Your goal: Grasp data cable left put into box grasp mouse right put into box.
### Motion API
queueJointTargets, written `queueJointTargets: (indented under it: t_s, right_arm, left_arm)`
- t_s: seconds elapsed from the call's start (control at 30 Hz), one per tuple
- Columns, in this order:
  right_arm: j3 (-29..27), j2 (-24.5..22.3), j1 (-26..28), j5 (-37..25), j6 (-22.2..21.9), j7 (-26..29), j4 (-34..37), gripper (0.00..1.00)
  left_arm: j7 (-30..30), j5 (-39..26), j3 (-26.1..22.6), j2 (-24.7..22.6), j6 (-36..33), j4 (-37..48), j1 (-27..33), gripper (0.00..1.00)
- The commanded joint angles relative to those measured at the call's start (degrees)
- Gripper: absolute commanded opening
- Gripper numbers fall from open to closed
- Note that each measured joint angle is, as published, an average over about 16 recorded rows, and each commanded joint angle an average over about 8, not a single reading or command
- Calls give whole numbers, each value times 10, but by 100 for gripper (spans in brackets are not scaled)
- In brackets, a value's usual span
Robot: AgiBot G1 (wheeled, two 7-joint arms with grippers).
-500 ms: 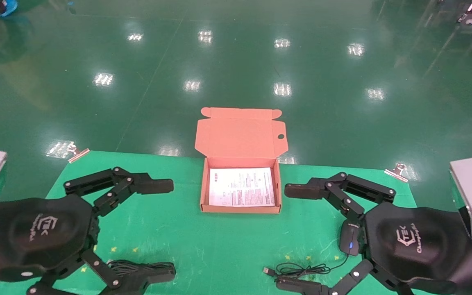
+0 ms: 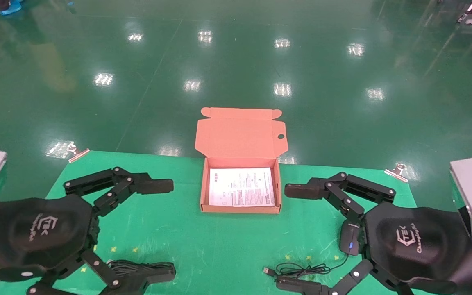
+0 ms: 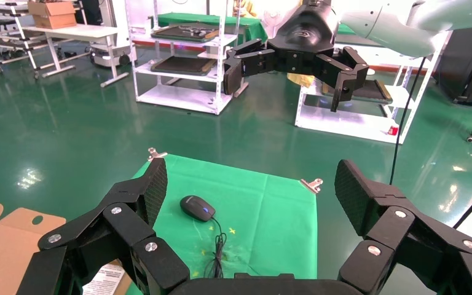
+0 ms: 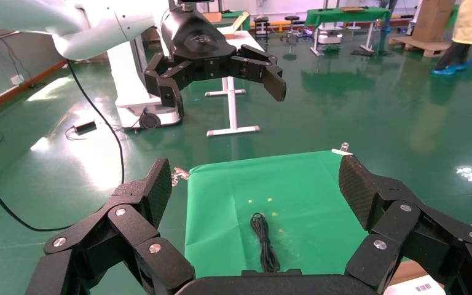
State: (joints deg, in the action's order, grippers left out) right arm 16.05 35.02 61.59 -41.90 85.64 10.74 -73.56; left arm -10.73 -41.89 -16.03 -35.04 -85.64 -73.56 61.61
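Nothing moved: cardboard box (image 2: 240, 208) open, both grippers spread.

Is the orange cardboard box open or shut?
Open: the orange cardboard box has its flap lid standing up behind, white printed sheet exposed inside.

The box (image 2: 240, 208) sits at the middle of the table (image 2: 203, 237), toward its far edge, lid flap raised behind it, a printed sheet (image 2: 241, 192) lying inside. The data cable (image 2: 131, 267) lies near-left; the mouse (image 2: 350, 239) lies right, its cord (image 2: 301, 269) trailing leftward along the near edge.
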Motion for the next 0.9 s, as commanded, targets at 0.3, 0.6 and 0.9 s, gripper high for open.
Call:
queueJointTargets:
  t_s: [0.3,0.6,0.9]
  right_arm:
    - [1,-2,4,-6,3,-3,-2,100]
    - [25,-7,52,-78,29,-32,-13,100]
    - [89,0,127,-179,45,-95,-27,100]
  left_arm:
    - [-2,-13,-5,-2,-6,-3,24,100]
    - [-29,-110,-63,-12,-40,5,112,100]
    - [-42,-205,-158,-29,-50,11,196,100]
